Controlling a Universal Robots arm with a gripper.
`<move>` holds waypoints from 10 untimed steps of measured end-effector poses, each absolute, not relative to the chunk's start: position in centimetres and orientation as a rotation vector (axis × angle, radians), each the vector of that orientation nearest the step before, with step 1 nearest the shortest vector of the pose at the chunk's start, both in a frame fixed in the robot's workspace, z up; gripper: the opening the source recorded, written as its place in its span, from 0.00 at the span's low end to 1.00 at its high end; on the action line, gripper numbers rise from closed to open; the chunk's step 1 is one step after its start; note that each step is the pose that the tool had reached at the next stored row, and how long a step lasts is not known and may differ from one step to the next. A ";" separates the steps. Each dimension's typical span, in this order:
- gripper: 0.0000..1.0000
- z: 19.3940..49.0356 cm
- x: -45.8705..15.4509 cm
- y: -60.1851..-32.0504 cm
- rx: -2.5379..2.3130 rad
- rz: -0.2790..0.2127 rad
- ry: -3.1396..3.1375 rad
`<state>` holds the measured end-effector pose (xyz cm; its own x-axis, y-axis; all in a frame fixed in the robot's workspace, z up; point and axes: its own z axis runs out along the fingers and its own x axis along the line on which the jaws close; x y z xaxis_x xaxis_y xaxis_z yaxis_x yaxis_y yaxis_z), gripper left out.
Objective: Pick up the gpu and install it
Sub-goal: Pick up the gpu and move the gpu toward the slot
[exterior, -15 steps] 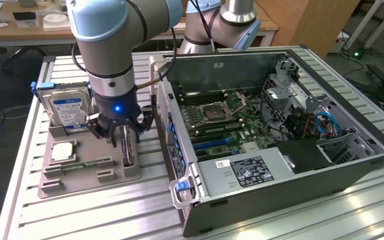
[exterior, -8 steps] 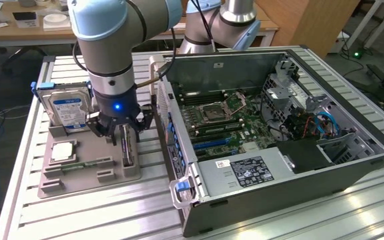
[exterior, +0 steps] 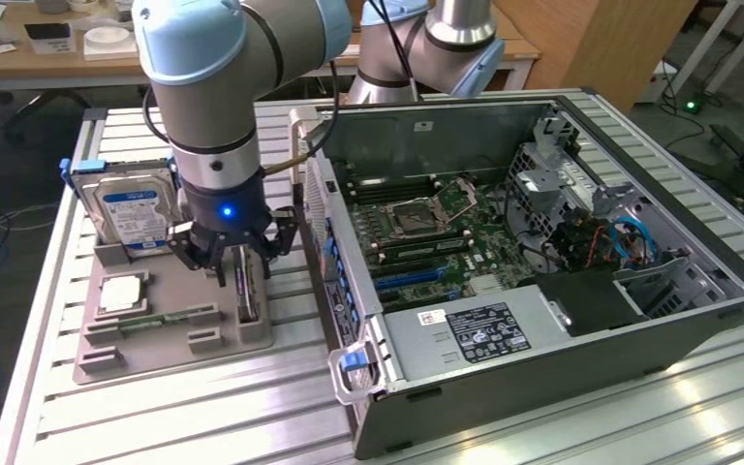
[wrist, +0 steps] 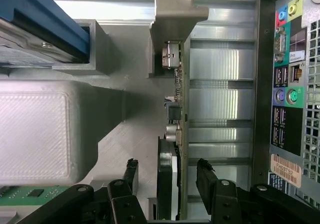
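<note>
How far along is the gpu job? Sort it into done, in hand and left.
Done: the gripper sits over the gpu, jaws open either side of it. In hand: nothing gripped; the gpu stands on edge in its holder. Left: lifting it and seating it in the case.

A label [wrist: 297, 56] on the computer case [wrist: 263, 109] reads "Pro"
</note>
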<state>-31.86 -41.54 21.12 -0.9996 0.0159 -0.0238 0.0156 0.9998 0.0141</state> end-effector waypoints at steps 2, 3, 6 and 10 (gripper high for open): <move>0.59 21.1 -31.9 -41.5 0.025 0.022 3.117; 0.59 21.1 -31.9 -41.5 0.025 0.022 3.117; 0.51 21.1 -31.9 -41.5 0.025 0.022 3.117; 0.39 21.1 -31.9 -41.5 0.025 0.022 3.117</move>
